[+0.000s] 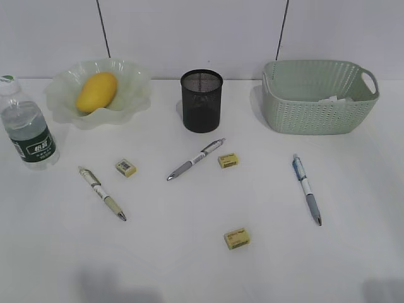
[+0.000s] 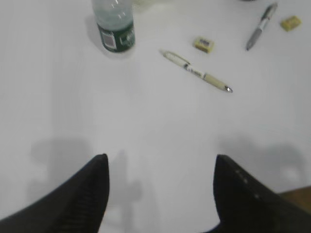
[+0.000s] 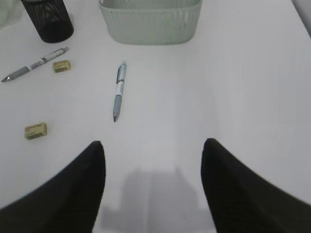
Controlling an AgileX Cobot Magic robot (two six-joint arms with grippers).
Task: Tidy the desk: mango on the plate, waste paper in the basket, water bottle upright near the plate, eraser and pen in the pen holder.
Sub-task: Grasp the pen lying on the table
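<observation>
The mango [image 1: 96,91] lies on the green plate [image 1: 132,82] at the back left. The water bottle [image 1: 26,126] stands upright left of the plate; it also shows in the left wrist view [image 2: 114,24]. White waste paper [image 1: 332,99] lies in the basket [image 1: 315,113]. The black pen holder [image 1: 202,101] stands mid-back. Three pens lie on the desk: a cream one [image 1: 101,193] [image 2: 197,72], a silver one [image 1: 196,159], a blue one [image 1: 307,189] [image 3: 119,91]. Three yellow erasers lie at left [image 1: 125,166], at middle [image 1: 228,160] and in front [image 1: 237,238]. My left gripper [image 2: 160,165] and right gripper [image 3: 153,150] are open and empty above the front desk.
The white desk [image 1: 189,265] ends at a wall behind. Two dark cables [image 1: 103,28] hang down the wall. Neither gripper shows in the exterior view; only their shadows fall on the desk's front edge.
</observation>
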